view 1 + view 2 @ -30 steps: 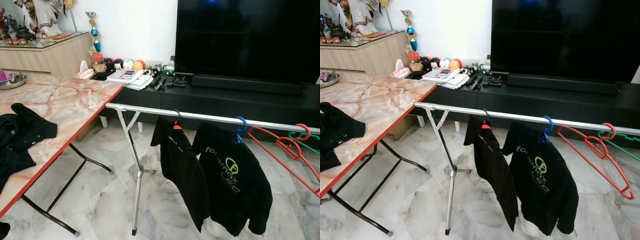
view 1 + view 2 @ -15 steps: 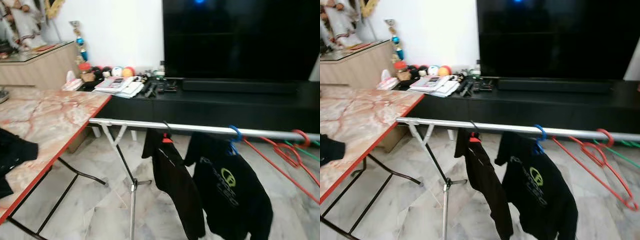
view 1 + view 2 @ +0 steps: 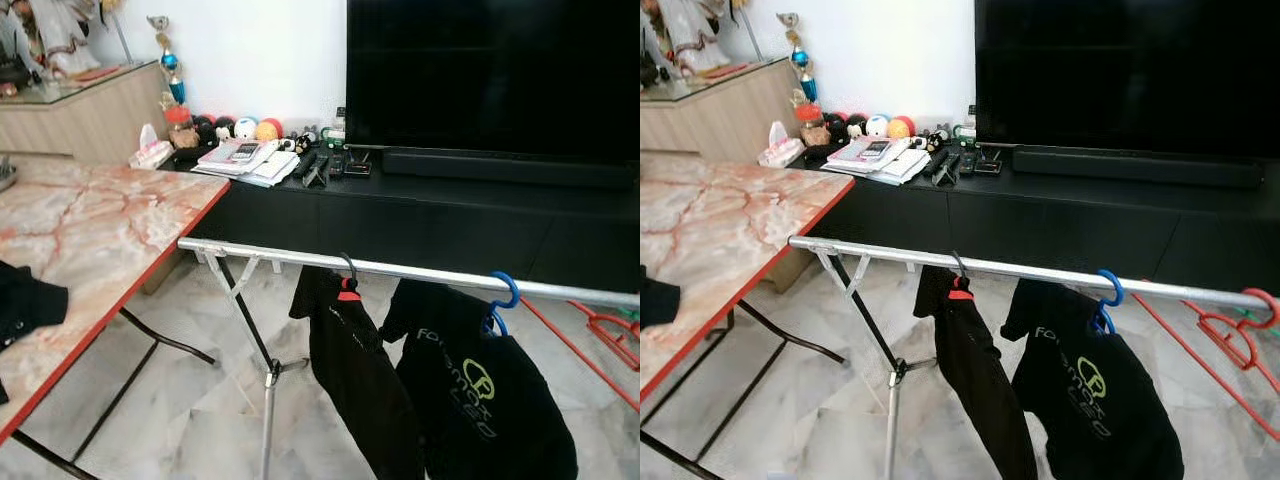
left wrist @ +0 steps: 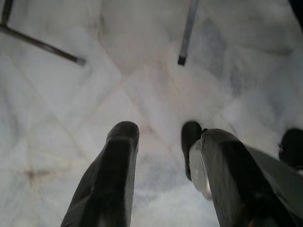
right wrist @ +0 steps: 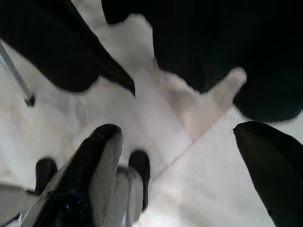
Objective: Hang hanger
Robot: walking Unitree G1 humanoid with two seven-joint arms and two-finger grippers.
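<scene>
Hangers: black-hooked one (image 3: 347,272) and blue one (image 3: 500,300) carry black shirts on silver drying rail (image 3: 270,255); empty red hanger (image 3: 1230,335) further right. Left gripper (image 4: 158,142) and right gripper (image 5: 177,142) hang over marble floor (image 4: 57,118), fingers apart, empty.

A drying rail (image 3: 420,272) runs across the room in front of the TV cabinet (image 3: 420,215), with the worktop (image 3: 100,225) at its left end. Two shirts hang from the rail side by side, the plain shirt (image 3: 355,370) left of the printed shirt (image 3: 480,400), and bare hangers (image 3: 1230,340) hang further right. A dark garment (image 3: 25,305) lies on the worktop's near left part, and the television (image 3: 490,75) stands on the cabinet behind the rail, with books and remotes (image 3: 270,162) to its left.
</scene>
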